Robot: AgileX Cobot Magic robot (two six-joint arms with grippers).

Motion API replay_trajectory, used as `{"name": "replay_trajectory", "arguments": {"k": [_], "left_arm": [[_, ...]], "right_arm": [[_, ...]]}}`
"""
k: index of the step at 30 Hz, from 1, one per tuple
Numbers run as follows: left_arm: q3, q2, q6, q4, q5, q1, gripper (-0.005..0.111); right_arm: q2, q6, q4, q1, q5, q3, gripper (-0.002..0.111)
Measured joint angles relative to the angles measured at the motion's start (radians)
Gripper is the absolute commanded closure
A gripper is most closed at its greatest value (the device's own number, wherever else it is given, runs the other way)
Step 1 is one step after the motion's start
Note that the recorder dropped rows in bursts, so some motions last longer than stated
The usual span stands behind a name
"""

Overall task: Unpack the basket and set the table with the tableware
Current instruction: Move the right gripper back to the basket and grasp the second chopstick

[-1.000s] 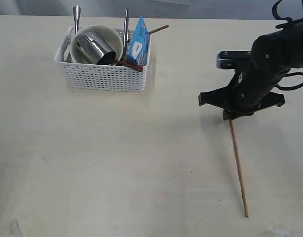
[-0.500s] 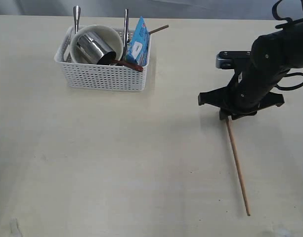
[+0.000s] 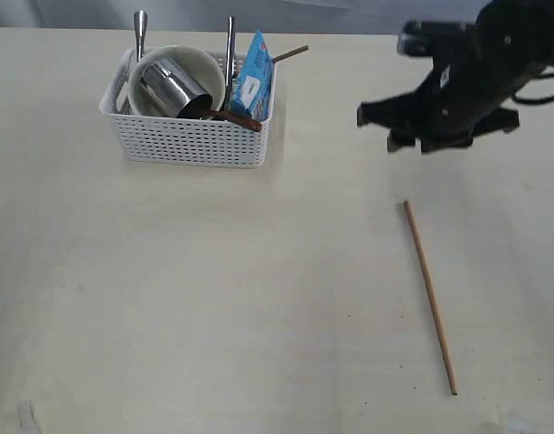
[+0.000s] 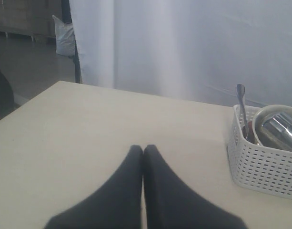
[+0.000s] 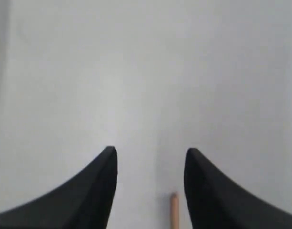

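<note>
One pale cream table (image 3: 213,316), faint specks, white curtain (image 4: 184,43) behind, grey floor (image 4: 26,62)

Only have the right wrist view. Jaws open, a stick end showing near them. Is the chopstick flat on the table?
Observer: Yes. The chopstick lies flat on the table along its whole length, and the right gripper is open and clear of it.
Operator: Where's the second one?
Observer: The second chopstick is in the basket, its end poking out behind the packet.
Operator: Left arm?
Observer: The left gripper is shut and empty, facing one end of the basket.
</note>
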Motion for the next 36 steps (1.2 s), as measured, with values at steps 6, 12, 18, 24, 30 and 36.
{"name": "replay_trajectory", "arguments": {"k": [6, 12, 18, 24, 30, 36], "left_arm": [[0.000, 0.000, 0.000, 0.000, 0.000, 0.000, 0.107], [0.000, 0.000, 0.000, 0.000, 0.000, 0.000, 0.107], [0.000, 0.000, 0.000, 0.000, 0.000, 0.000, 0.107], [0.000, 0.000, 0.000, 0.000, 0.000, 0.000, 0.107], [0.000, 0.000, 0.000, 0.000, 0.000, 0.000, 0.107], [0.000, 0.000, 0.000, 0.000, 0.000, 0.000, 0.107]], "right_arm": [[-0.029, -0.025, 0.134, 0.000, -0.117, -0.142, 0.045], [0.023, -0.089, 0.358, 0.017, -0.352, -0.149, 0.043], [0.115, -0.089, 0.445, 0.091, -0.562, -0.149, 0.043], [0.212, -0.017, 0.481, 0.155, -0.743, -0.149, 0.043], [0.285, 0.077, 0.485, 0.165, -0.850, -0.149, 0.043], [0.324, 0.151, 0.485, 0.166, -0.935, -0.149, 0.043]]}}
